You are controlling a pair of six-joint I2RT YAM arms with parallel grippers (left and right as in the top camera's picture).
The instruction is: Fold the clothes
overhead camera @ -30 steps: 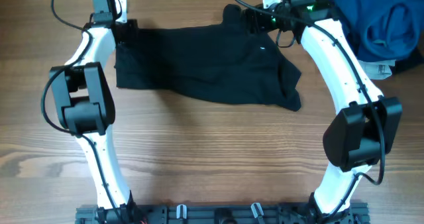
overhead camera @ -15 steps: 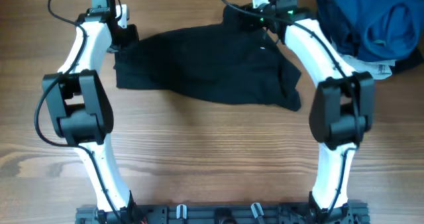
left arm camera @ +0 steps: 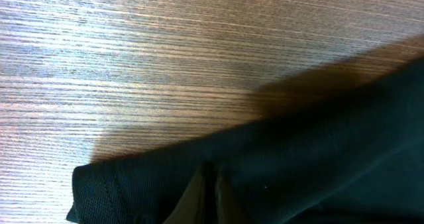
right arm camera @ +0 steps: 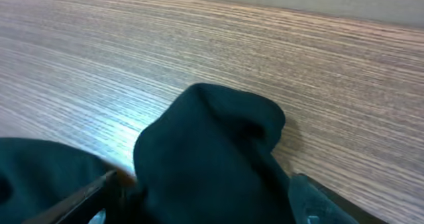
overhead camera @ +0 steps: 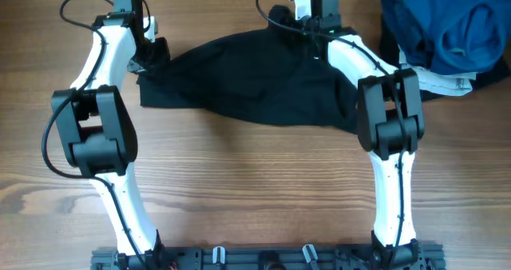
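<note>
The black garment [overhead camera: 255, 78] lies spread and wrinkled across the far middle of the table. My left gripper [overhead camera: 152, 48] is at its far left corner. In the left wrist view its fingers [left arm camera: 209, 197] are pinched together on the black fabric [left arm camera: 318, 158], which lifts off the wood there. My right gripper [overhead camera: 295, 21] is at the garment's far right edge. In the right wrist view its fingers [right arm camera: 209, 207] stand wide apart with a bunched lump of black fabric [right arm camera: 212, 138] between them.
A bright blue garment [overhead camera: 447, 22] is heaped at the far right corner, with a small white folded piece [overhead camera: 439, 80] under its near edge. Bare wood table [overhead camera: 255, 190] runs from the garment to the arm bases at the near edge.
My right gripper has moved left along the far edge onto the bunched fabric. My left gripper has shifted slightly toward the garment, and the far left corner has been drawn up.
</note>
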